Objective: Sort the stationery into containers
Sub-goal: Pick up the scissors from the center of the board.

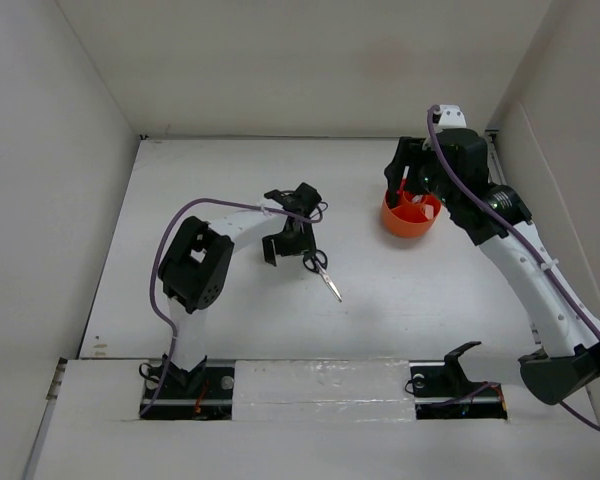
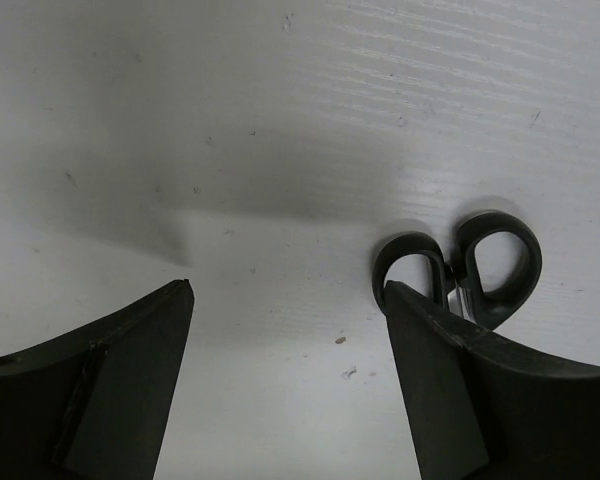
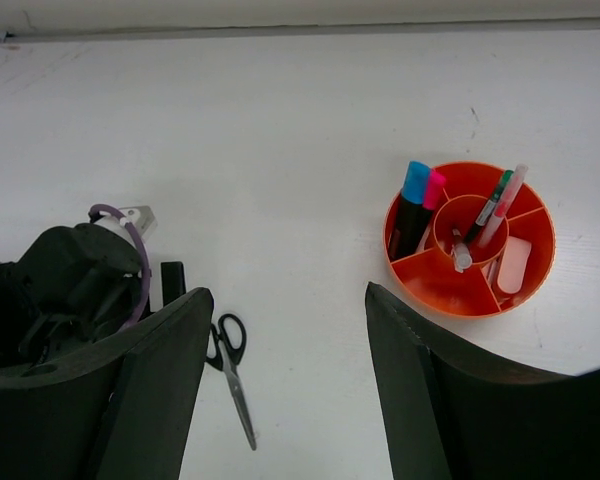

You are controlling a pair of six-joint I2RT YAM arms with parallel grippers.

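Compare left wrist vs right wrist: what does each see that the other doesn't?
Left wrist only: its own open left gripper, with the handle loops of the black-handled scissors close up beside one finger. Right wrist only: the open right gripper, the round orange plastic tub holding a blue-capped black marker, a pink-capped highlighter, thin pens and a cream eraser, plus the scissors' blades. Both: the scissors lying on the white table.

White table (image 1: pixel 400 300): surface seen faintly scuffed and speckled. Round orange tub (image 1: pixel 405 228) stood upright directly on it. Black-handled scissors (image 1: pixel 323 272) laid flat, blades closed, well apart from tub, left of it and nearer.
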